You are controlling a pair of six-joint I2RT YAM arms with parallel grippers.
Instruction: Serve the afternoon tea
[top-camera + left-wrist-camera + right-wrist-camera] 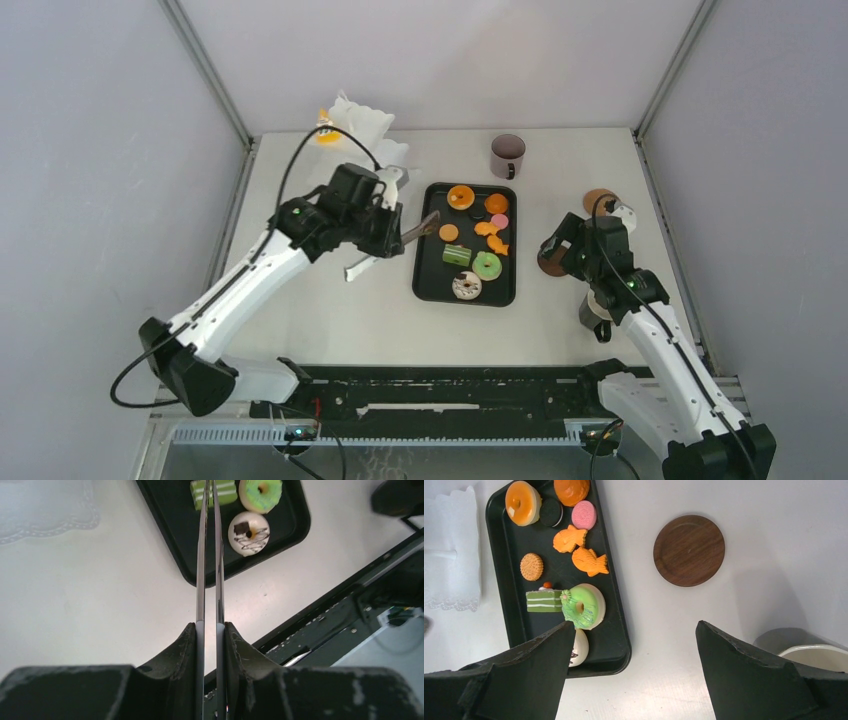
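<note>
Left claw (pixel 210 628) grips tongs (pixel 200 555) over green cake (pixel 228 491)

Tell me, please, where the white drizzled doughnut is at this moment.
In the top view, the white doughnut sits at the black tray's near end, next to the green doughnut.

Bright, even, diffuse light falls from above in all three views. In the top view the white table (pixel 330 310) is nearly washed out, the arms cast only faint, soft-edged shadows, and the frame is sharp throughout. In the left wrist view the metal tongs (pixel 199 605) carry thin streaks of glare down the centre. At the bottom edge the fingers (pixel 175 655) of the left gripper (pixel 210 627) are dark and soft. In the right wrist view a broad grey shadow lies right of centre, and the black fingers (pixel 524 680) of the right gripper (pixel 635 625) show little detail.
</note>
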